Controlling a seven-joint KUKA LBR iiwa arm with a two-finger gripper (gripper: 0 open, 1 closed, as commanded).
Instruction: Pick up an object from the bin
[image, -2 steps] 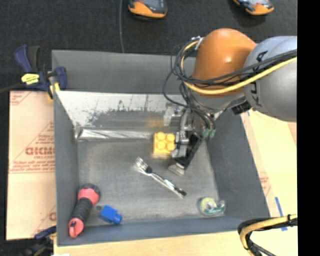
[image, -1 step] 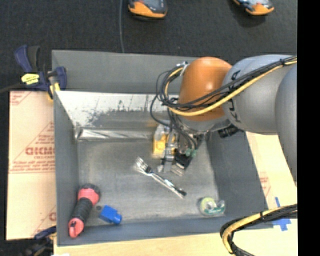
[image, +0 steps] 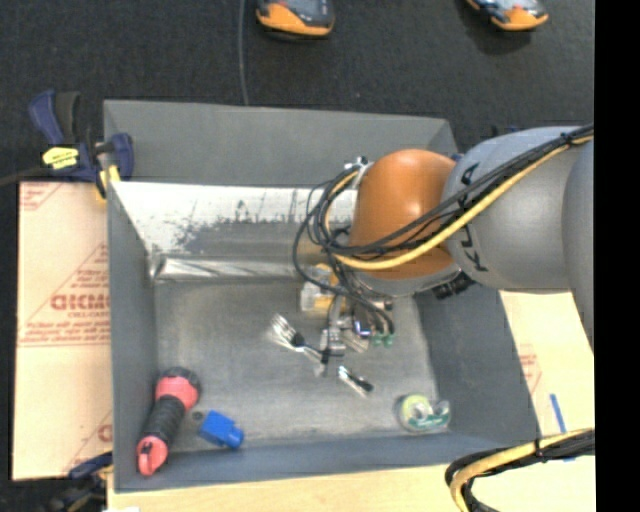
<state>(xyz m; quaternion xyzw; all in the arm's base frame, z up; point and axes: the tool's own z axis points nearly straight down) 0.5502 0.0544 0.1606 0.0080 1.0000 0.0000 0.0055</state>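
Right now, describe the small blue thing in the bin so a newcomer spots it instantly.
Go to the grey metal bin and its lower-left corner in the camera view. A chunky red-and-black handle-shaped tool lies there, and just to its right sits the small blue plastic block. It is the bin's only blue item, and much shorter than the handle.

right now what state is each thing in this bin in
tool: down low over the middle of the bin floor
red-and-black handle: lying flat in the near left corner, far from the tool
blue piece: lying on the floor just right of the handle
green ring: lying in the near right corner, apart from the tool
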